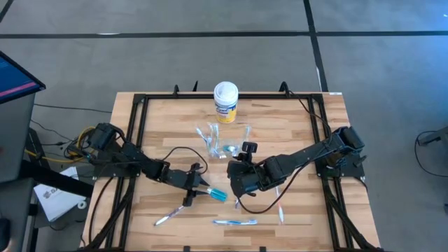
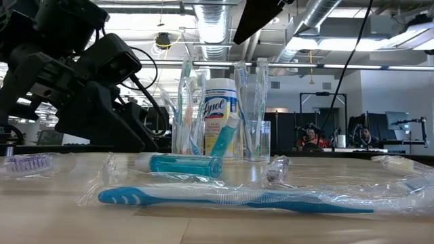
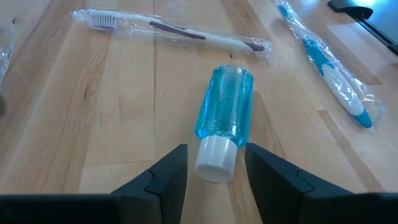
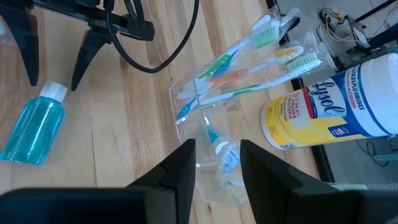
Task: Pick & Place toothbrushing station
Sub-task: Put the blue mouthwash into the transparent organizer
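A teal-blue tube (image 3: 224, 112) with a white cap lies on its side on the wood table. My left gripper (image 3: 216, 149) stands open, low over the table, with a fingertip on either side of the cap and a gap on both sides. My right gripper (image 4: 217, 144) hangs open above the table near two see-through cups. One cup (image 4: 205, 93) holds several toothbrushes (image 4: 261, 56). The other cup (image 1: 238, 142) holds toothbrushes too. Wrapped toothbrushes lie loose on the table: one white (image 3: 174, 31), one blue (image 2: 230, 198).
A yellow canister (image 1: 225, 101) with a white lid stands behind the cups at the table's far side. More wrapped toothbrushes (image 1: 170, 215) (image 1: 234, 222) lie near the front edge. A black frame (image 1: 140, 105) runs round the table. A black cable (image 4: 155, 56) trails by my left arm.
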Robot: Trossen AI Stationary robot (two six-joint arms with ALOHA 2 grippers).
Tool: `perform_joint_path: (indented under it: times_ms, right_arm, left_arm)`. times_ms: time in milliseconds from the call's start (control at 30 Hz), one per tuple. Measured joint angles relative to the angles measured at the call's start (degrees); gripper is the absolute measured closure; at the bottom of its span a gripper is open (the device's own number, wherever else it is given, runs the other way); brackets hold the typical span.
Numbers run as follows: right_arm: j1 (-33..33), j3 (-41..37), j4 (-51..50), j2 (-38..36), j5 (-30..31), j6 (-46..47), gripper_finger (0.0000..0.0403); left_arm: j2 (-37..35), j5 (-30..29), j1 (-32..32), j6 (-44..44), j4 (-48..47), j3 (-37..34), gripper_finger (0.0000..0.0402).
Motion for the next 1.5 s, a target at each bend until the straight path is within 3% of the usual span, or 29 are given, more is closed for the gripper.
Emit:
perform_joint_path:
  times_ms: [1200, 1500]
  right_arm:
    - [-1.1, 0.0, 0.6, 0.0, -0.9, -0.2, 0.0287]
    - [-1.1, 0.0, 0.8, 0.0, -0.9, -0.5, 0.0287]
  left_arm:
    - [0.0, -0.4, 0.5, 1.7, -3.9, 1.4, 0.0247]
    - [5.1, 1.7, 1.3, 4.8, -3.0, 3.8, 0.0247]
